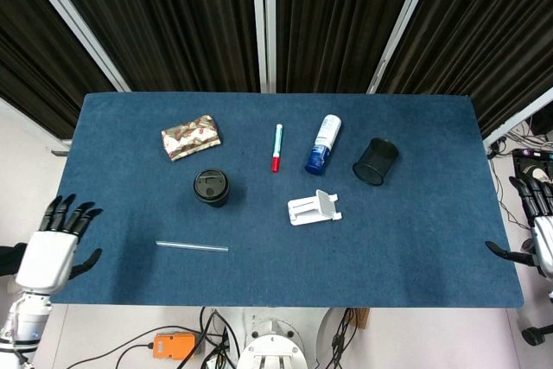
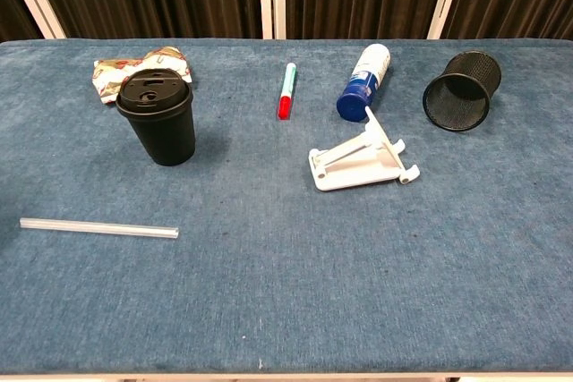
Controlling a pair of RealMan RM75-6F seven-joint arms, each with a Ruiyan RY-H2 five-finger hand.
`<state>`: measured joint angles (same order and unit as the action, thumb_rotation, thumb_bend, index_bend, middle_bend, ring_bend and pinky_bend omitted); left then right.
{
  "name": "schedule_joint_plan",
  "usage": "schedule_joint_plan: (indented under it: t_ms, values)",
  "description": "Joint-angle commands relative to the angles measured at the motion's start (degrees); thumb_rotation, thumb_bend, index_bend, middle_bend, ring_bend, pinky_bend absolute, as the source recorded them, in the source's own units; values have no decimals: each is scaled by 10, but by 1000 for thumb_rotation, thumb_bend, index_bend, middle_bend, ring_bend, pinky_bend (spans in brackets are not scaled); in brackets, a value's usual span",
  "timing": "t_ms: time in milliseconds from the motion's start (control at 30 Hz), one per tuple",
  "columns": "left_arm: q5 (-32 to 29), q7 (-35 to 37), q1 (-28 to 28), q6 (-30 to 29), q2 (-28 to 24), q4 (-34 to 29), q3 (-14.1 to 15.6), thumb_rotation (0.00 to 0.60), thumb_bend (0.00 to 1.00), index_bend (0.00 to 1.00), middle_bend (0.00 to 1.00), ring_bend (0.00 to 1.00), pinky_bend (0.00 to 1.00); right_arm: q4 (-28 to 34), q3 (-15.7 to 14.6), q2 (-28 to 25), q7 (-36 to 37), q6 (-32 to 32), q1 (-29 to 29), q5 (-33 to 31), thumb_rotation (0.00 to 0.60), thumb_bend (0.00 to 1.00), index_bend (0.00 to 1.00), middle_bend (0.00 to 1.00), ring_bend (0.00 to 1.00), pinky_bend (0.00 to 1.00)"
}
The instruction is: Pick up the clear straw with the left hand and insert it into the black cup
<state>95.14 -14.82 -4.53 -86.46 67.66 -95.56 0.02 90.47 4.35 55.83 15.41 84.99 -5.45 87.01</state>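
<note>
Listing table contents: straw flat, both hands off to the sides

Surroundings: wrapper (image 1: 190,136) at the far left of the blue table (image 1: 415,257); red-tipped marker (image 1: 276,147) near the far middle; blue-and-white bottle (image 1: 323,144) lying on its side just right of the marker; black mesh holder (image 1: 376,162) tipped over further right, its mouth facing the near edge; white stand (image 1: 314,208) near the centre, below the bottle. None of these lies between straw and cup; bare cloth separates the two.

Cup (image 2: 158,117): black, upright, lid on, just in front of the wrapper in the chest view.

Straw (image 1: 192,246): clear, lying flat on the near left part of the table, in front of the cup and apart from it. Long axis runs almost left to right, roughly parallel to the near edge, the right end a touch nearer the robot. Nothing touches it.

Left hand (image 1: 54,244): at the left table edge, level with the straw and well apart from it, fingers spread and pointing away from the robot, holding nothing.

Right hand (image 1: 537,235): partly cut off beyond the right table edge, fingers apart, holding nothing
</note>
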Motion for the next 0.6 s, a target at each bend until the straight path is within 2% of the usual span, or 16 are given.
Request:
schedule_joint_plan:
  t_ms: [33,267,600]
  values:
    - [26,-34,-33,43,28,-10,5,600,205,272,222,56,0,1,-1,-1,-1,-1,0,0,600,129,0,58,0,23]
    - [14,-147,-84,137,92,-16,-2,600,216,342,247,66,0,1,-1,-1,-2,-6,0,-5,600,129,0,58,0,23]
    - [-59,-221,-120,212,178,-3,-13,600,238,411,253,66,0,-3,-1,3,-1,-16,-2,-8,600,128,0,58,0,23]
